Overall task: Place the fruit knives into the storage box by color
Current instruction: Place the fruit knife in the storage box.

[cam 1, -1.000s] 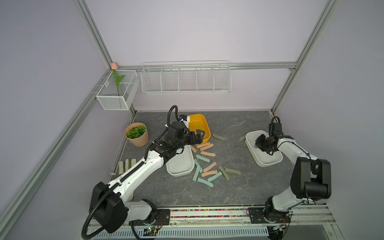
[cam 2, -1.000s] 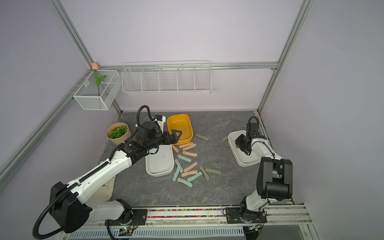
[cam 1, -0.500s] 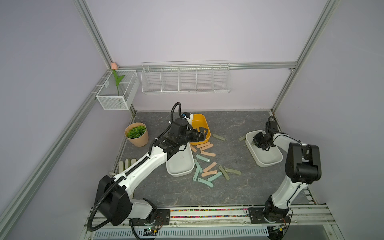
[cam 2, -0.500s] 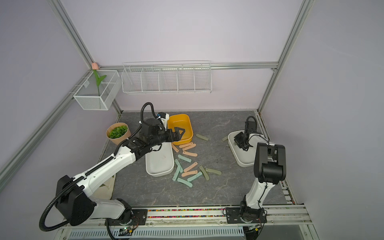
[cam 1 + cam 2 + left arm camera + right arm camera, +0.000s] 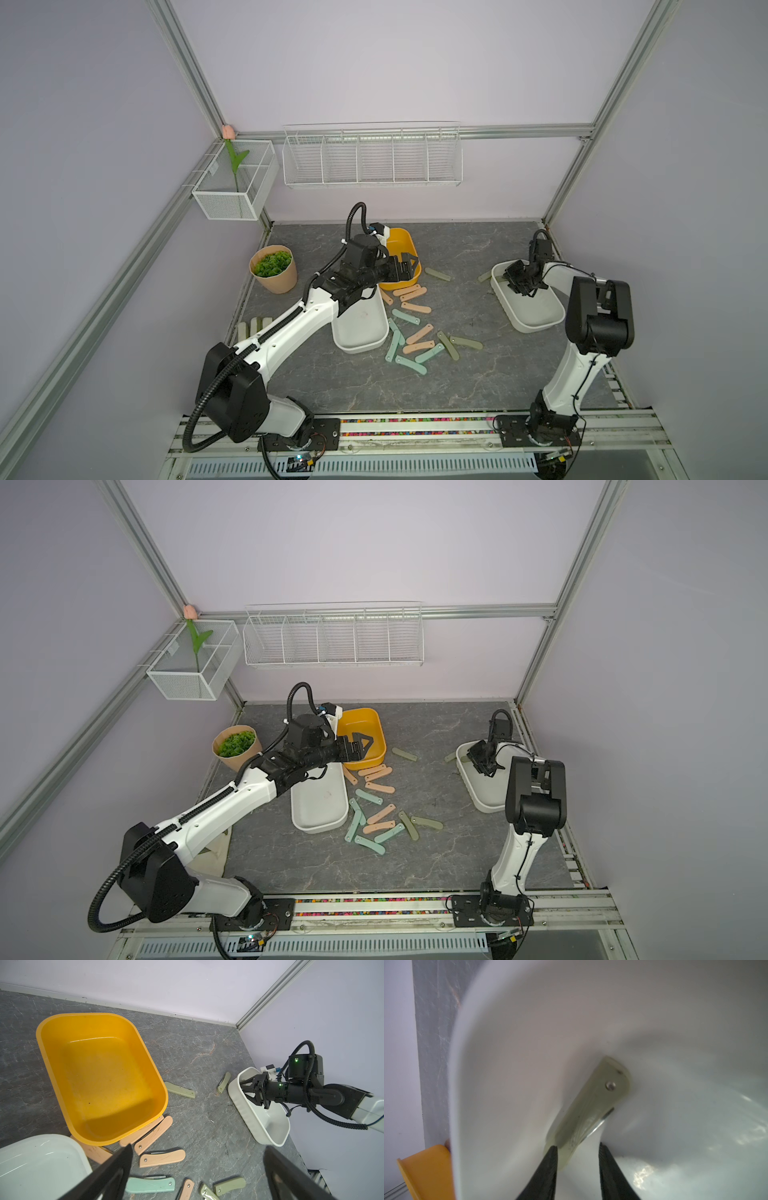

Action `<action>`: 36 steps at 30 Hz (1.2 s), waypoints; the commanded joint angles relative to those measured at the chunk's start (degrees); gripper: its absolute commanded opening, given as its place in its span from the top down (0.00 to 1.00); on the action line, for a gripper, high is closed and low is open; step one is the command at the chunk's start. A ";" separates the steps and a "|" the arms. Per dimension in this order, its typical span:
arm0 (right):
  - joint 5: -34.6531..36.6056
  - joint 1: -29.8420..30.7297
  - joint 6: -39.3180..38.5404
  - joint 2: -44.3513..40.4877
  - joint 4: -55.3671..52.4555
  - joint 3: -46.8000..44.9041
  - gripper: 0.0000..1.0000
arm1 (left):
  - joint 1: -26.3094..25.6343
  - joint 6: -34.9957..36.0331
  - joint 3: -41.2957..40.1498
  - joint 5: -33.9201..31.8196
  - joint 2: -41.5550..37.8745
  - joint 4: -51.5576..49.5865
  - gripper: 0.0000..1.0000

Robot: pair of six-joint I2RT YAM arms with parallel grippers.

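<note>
The right gripper point(image 5: 577, 1146) has its jaws a little apart and grips nothing. An olive knife point(image 5: 591, 1103) lies on the floor of the white box point(image 5: 508, 1053) beneath it. The knife's near end is beside one finger point(image 5: 550, 1163), perhaps brushing it, though the blur hides that.

Taking the back wall as twelve o'clock, this box sits at three o'clock on the grey tabletop point(image 5: 457, 249).

The left gripper point(image 5: 198, 1148) hangs with its jaws spread wide and empty over the six-o'clock rim of the yellow box point(image 5: 99, 1014), where pink knives point(image 5: 162, 1158) lie against it.

More pink, teal knives point(image 5: 149, 1185) and olive ones are scattered mid-table, at three o'clock of a second white box point(image 5: 361, 332). A stray olive knife point(image 5: 484, 276) lies just beside the first box's ten-o'clock rim.
</note>
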 commanded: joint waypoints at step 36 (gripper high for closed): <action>-4.11 -2.88 -2.96 2.76 2.57 2.07 0.46 | -2.60 0.43 3.75 -1.57 2.64 -1.67 0.01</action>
